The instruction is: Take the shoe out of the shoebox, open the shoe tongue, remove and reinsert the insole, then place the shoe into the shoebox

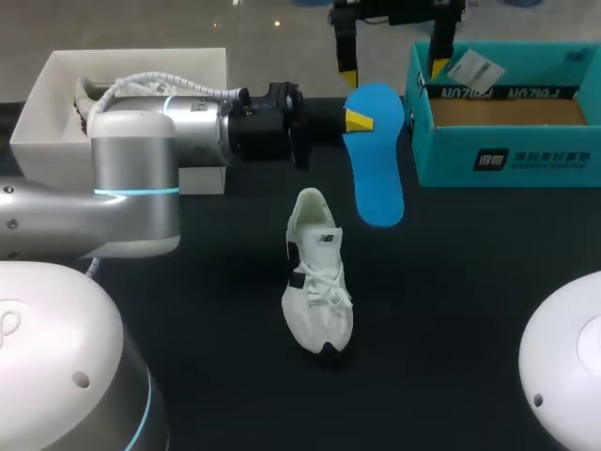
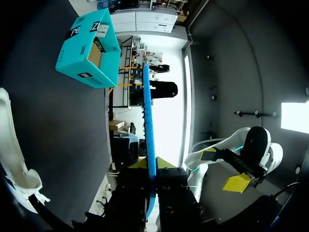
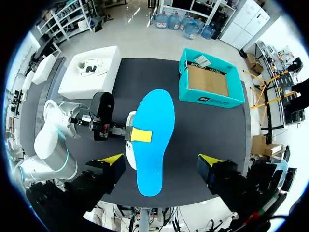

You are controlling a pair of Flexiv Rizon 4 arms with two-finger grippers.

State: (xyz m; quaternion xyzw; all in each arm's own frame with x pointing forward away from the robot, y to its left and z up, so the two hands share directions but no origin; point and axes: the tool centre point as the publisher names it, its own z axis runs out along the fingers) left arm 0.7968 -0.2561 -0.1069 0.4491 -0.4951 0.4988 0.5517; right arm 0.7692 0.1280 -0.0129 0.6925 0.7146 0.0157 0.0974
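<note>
Head view shows the blue, foot-shaped insole (image 1: 377,160) pinched at its side edge between the yellow tips of the left end effector (image 1: 355,120), above the black bench (image 1: 451,310), with the white lace-up shoe (image 1: 317,277) lying on the bench just below and beside that end effector. Right end effector (image 1: 393,72) hangs over the insole, fingers spread wide; beside it the teal shoebox (image 1: 507,155) stands open, brown floor showing, and behind the left end effector a white box (image 1: 38,113) holds a second white shoe (image 1: 87,94).
</note>
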